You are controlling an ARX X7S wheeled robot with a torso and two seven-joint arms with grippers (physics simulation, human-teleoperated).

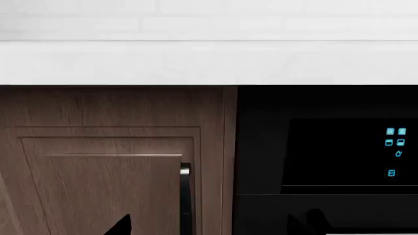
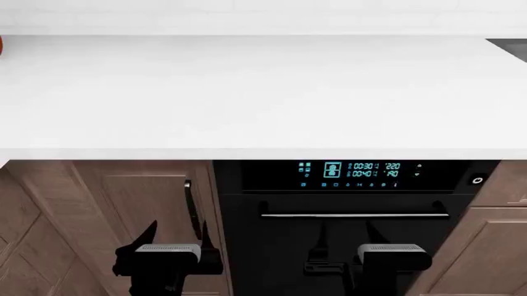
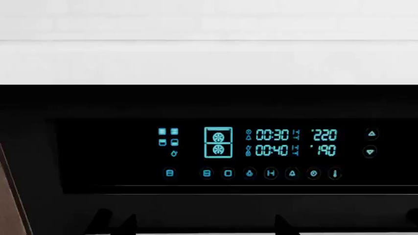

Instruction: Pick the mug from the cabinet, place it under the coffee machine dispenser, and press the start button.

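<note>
The mug, the coffee machine dispenser and the start button are out of view in all three views. My left gripper (image 2: 177, 237) hangs low in front of a brown wood-panel door (image 2: 123, 203), below the counter edge. Its black fingertips (image 1: 122, 225) stand wide apart with nothing between them, so it is open (image 1: 216, 227). My right gripper (image 2: 346, 240) is level with it, in front of the black oven (image 2: 354, 259). It is open too (image 3: 205, 226), and holds nothing.
A white countertop (image 2: 263, 92) spans the head view, with a white wall behind. The oven's lit blue display (image 2: 350, 171) and bar handle (image 2: 354, 215) sit beneath it. The wooden door has a dark vertical handle (image 1: 185, 196). A red object (image 2: 2, 44) shows at the counter's far left.
</note>
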